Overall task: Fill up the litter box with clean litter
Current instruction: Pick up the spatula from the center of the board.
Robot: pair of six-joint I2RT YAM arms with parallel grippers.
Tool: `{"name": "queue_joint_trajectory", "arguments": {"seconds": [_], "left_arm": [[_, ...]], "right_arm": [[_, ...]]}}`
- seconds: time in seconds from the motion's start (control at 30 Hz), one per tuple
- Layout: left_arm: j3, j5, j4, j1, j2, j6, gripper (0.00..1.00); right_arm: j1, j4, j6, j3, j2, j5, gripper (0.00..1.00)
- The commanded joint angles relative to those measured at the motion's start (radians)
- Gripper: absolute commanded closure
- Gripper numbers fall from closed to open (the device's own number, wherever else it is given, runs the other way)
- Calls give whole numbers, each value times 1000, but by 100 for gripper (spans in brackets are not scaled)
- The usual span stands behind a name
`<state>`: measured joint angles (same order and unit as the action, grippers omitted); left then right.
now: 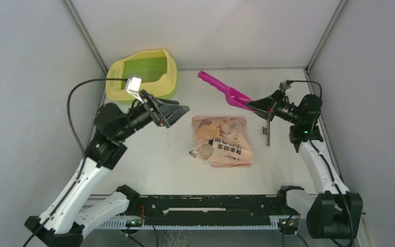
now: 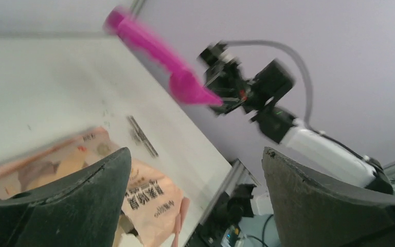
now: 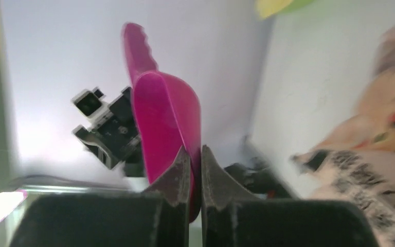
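The litter box (image 1: 141,72), yellow with a green basin, stands at the far left; only its edge shows in the right wrist view (image 3: 275,6). No loose litter granules show in any view. My right gripper (image 1: 255,105) is shut on the rim of the magenta scoop (image 1: 221,88) and holds it above the table; the right wrist view shows the gripper (image 3: 195,152) pinching the scoop's wall (image 3: 167,113). My left gripper (image 1: 179,110) is open and empty, between the box and the bag; in its wrist view the gripper (image 2: 195,150) faces the scoop (image 2: 159,56).
A flat pink-orange printed bag (image 1: 222,140) lies at the table's middle, also in the left wrist view (image 2: 149,200) and the right wrist view (image 3: 380,134). A small dark strip (image 1: 267,131) lies right of it. Grey walls enclose the table.
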<state>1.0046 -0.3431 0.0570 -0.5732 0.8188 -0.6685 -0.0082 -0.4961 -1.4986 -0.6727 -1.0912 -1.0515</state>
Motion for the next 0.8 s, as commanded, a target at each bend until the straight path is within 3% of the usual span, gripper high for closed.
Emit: {"name": "queue_joint_trajectory", "arguments": {"seconds": [0.0,0.1,0.37,0.63,0.77], "left_arm": [[4,-326,68,121,182,-230,0],[-62,-455,-84,150,256,-360,0],[-231,-557,-463,150,277,-659,0],[-338,-570,-534,150,206,-759,0],[-383,-538,-501,150,141,-718,0]], "right_arm": [[-44,942,843,-264,141,153,100],[-58,1052,991,-288,231,224,100],[5,1205,1136,-284,395,454,100],[76,1231,1164,-284,415,407,100],[123,1217,1159,-284,410,373,100]]}}
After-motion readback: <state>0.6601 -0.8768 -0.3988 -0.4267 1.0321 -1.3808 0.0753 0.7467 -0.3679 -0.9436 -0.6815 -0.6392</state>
